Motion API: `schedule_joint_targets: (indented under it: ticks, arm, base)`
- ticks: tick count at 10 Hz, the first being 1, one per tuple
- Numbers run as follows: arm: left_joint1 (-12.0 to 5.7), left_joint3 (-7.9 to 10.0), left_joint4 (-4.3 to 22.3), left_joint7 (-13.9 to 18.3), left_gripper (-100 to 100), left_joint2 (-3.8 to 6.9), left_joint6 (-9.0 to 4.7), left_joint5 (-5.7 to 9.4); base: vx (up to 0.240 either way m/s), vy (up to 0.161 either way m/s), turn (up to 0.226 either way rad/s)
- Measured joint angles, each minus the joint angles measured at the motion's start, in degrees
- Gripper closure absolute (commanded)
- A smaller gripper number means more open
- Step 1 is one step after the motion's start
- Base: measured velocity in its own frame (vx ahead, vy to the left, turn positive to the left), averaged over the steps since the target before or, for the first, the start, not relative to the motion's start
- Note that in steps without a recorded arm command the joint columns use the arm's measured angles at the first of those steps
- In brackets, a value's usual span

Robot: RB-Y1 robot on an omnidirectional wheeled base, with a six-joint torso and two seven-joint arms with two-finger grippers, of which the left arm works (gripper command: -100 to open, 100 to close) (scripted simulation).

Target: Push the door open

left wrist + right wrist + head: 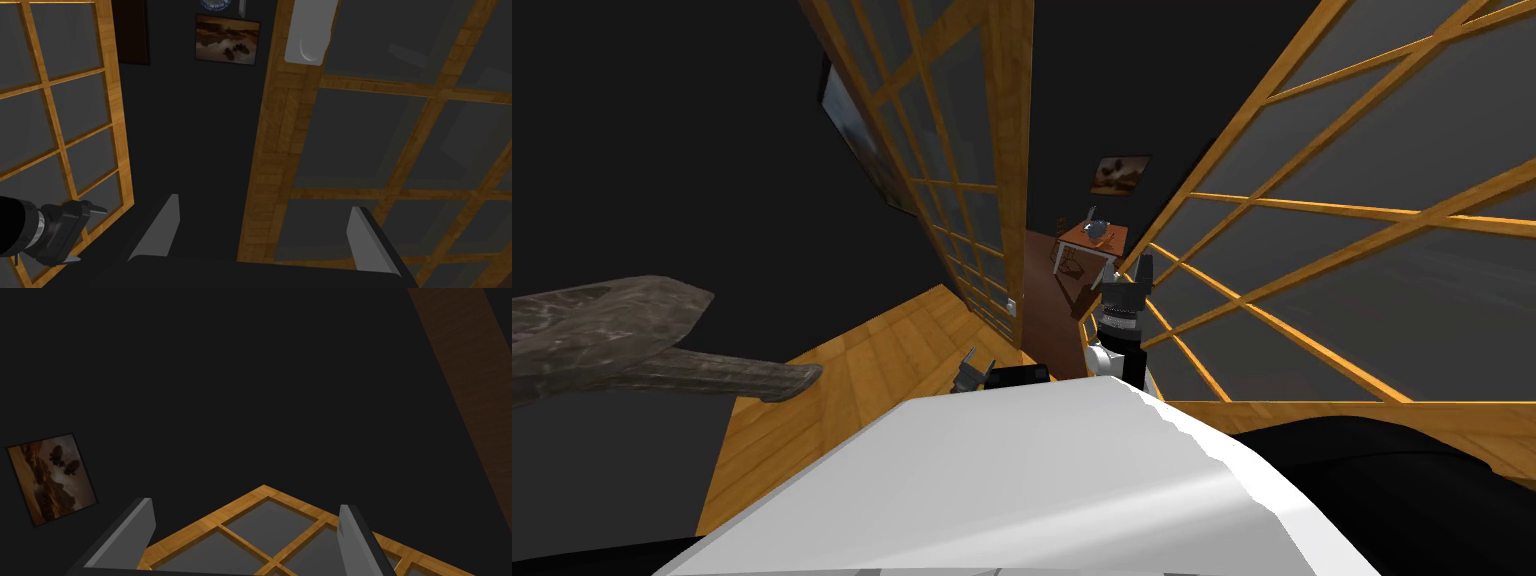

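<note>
The wood-latticed door with grey glass panes stands left of a gap, a grey handle plate near its edge. The left hand hovers open before that edge. The right hand, also open, is raised beside the matching glazed panel.

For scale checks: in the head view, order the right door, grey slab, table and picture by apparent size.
Largest: right door.
Next: grey slab, near the camera.
Last: table and picture, both far off and about alike, so unranked.
</note>
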Motion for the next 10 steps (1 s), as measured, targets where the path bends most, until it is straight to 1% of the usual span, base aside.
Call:
schedule_joint_targets:
  ticks: [1,3,5,8,10]
  arm:
    - [-0.16,0.24,1.4,-1.0,-100,-0.13,-0.80,-0.68]
    - [0.07,0.29,3.2,-3.1,-100,-0.91,-1.98,-2.81]
    - [0.18,0.64,5.4,-5.0,-100,-1.37,-3.48,-4.31]
    - [0.52,0.86,8.3,-8.0,-100,-2.65,-5.53,-7.01]
    - [0.13,1.12,11.0,-10.1,-100,-3.63,-6.81,-8.61]
  base:
    - [0.154,0.084,-0.052]
    - [0.158,0.061,-0.063]
    - [0.171,0.051,-0.043]
    - [0.169,0.066,-0.053]
    - [0.190,0.073,-0.052]
